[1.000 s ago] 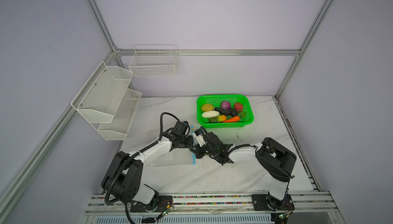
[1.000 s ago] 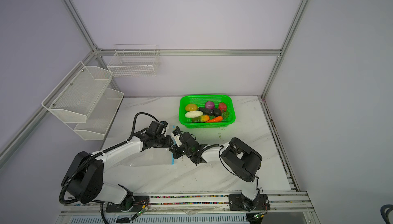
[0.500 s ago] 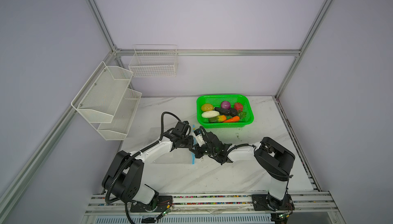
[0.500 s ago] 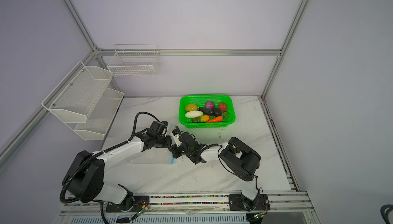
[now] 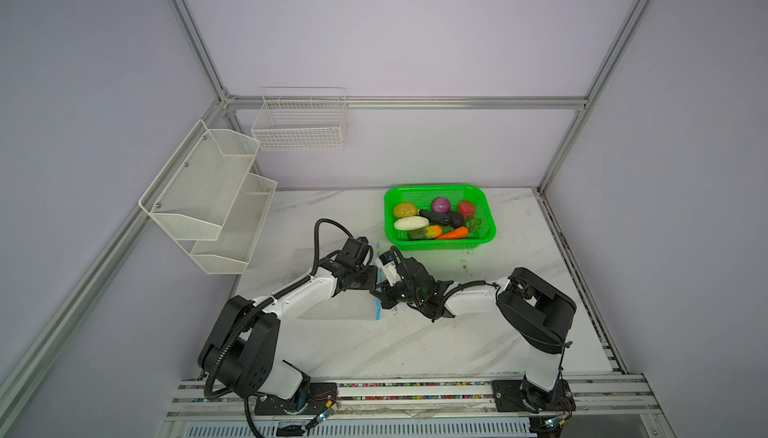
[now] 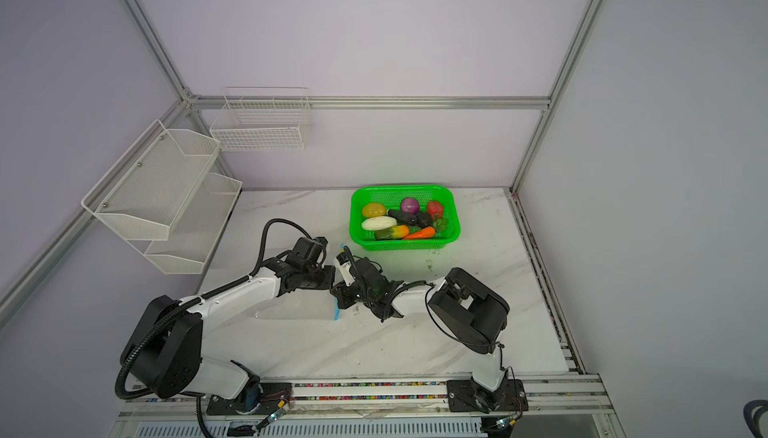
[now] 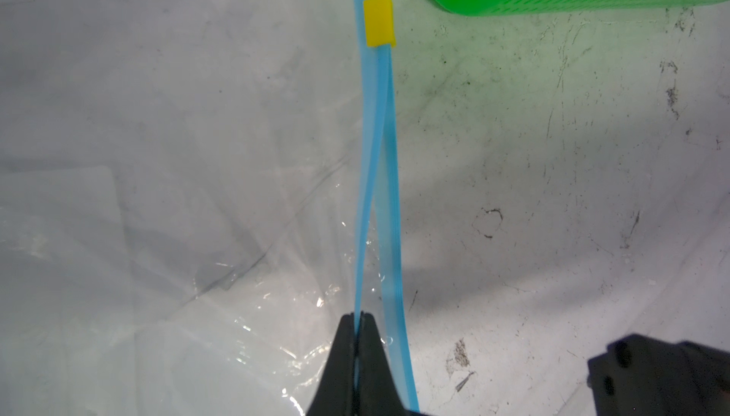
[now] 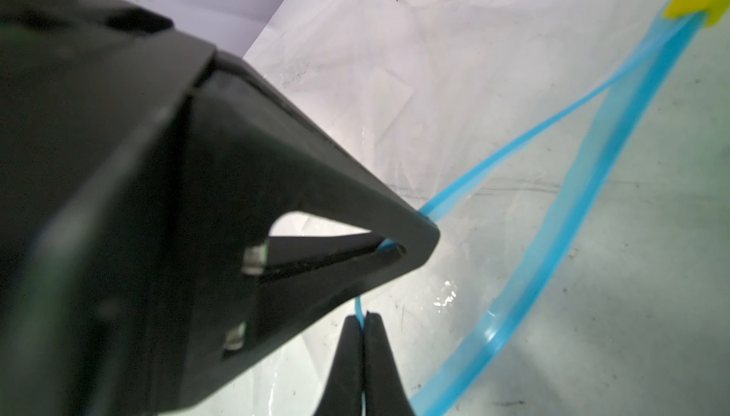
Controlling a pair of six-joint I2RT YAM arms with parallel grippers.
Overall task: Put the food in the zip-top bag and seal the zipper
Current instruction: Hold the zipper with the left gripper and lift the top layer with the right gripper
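Pinching zipper (image 7: 377,157), food (image 5: 436,217) in green basket (image 5: 440,243)

basket (image 5: 440,244): green, perforated | bag (image 7: 158,157): clear | zipper (image 7: 391,165): light blue | slider (image 7: 379,19): yellow | table (image 5: 415,344): white, grey-veined | fingers (image 7: 343,354): black

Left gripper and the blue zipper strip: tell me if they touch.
Touching. The left wrist view shows the left gripper shut on one lip of the zipper strip, which is pinched between its tips.
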